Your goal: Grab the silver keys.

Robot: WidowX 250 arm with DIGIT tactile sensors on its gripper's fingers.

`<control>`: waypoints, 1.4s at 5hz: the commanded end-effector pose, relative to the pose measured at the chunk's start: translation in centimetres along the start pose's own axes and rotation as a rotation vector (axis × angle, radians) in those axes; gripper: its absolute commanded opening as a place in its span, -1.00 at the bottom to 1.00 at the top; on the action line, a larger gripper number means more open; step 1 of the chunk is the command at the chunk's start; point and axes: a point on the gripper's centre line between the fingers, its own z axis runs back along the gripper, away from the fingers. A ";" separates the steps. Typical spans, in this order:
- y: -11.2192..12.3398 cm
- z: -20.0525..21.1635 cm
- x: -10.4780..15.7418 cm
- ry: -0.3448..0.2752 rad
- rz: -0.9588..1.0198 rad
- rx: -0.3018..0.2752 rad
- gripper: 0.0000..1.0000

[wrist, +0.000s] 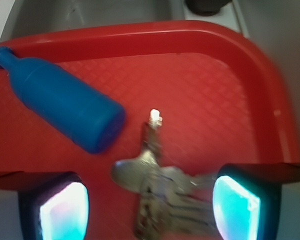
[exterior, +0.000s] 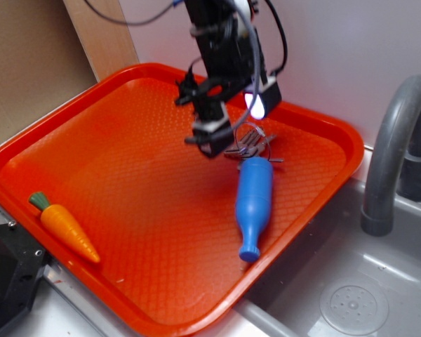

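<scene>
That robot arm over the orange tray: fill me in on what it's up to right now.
The WidowX arm has its hand lowered over the silver keys, which lie on the orange tray next to the base of a blue plastic bottle lying on its side. In the wrist view the two fingers sit open with the keys between them, so nothing is gripped yet. A toy carrot lies untouched at the tray's other end, and a grey sink with a faucet sits beside the tray.

Grey sink (exterior: 351, 281), white wall (exterior: 351, 56)
</scene>
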 end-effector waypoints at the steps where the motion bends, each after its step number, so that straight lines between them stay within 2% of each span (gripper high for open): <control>1: 1.0 -1.6 0.4 0.003 0.007 0.063 -1.00; 3: 1.6 -1.1 0.5 -0.025 0.014 0.046 -1.00; 4: 1.8 1.0 -0.1 -0.042 0.052 0.074 -1.00; 5: 2.0 4.7 -0.8 -0.027 0.240 0.175 -1.00; 6: 1.6 9.3 -2.3 -0.039 0.471 0.289 -1.00; 7: -1.0 12.2 -3.0 0.058 0.688 0.431 -1.00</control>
